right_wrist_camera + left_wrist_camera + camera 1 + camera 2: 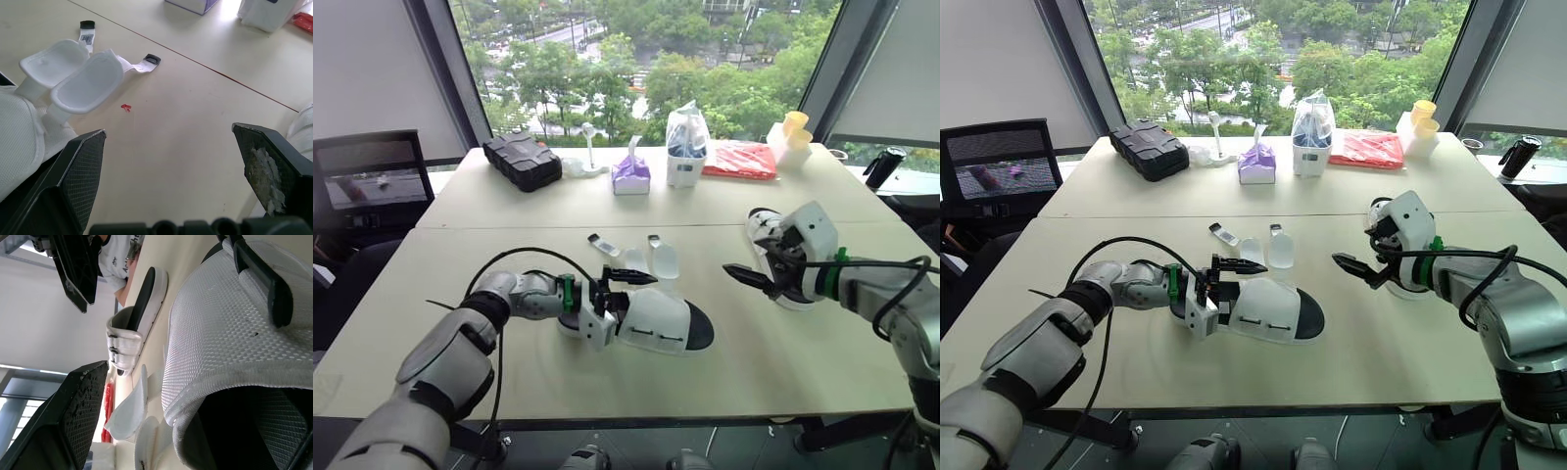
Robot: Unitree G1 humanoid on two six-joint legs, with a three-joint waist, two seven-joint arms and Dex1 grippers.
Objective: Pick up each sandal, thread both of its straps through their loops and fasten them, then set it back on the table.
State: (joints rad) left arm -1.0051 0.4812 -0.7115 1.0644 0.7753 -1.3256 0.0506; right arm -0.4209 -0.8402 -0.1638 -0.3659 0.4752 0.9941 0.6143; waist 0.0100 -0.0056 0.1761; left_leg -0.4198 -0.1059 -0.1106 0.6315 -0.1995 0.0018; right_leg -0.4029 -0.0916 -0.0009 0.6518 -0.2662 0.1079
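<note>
Left gripper [626,287] spread wide over the near sandal [656,323], flat on the worktop [754,362], straps [662,260] loose beyond it; right gripper [167,131] wide, empty. Pinch only mesh and you risk dragging it, folding straps under.

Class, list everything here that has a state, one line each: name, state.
Near sandal: on table, both straps unfastened, spread open.
Far sandal: on table, straps look fastened.
Left end effector: open, at near sandal's upper.
Right end effector: open, beside far sandal.

silver-grey jointed arms [450,348], looping black cables [524,251], green wrist bands [567,294], white wrist housings [815,230], black mesh-textured fingers [80,171]
</note>
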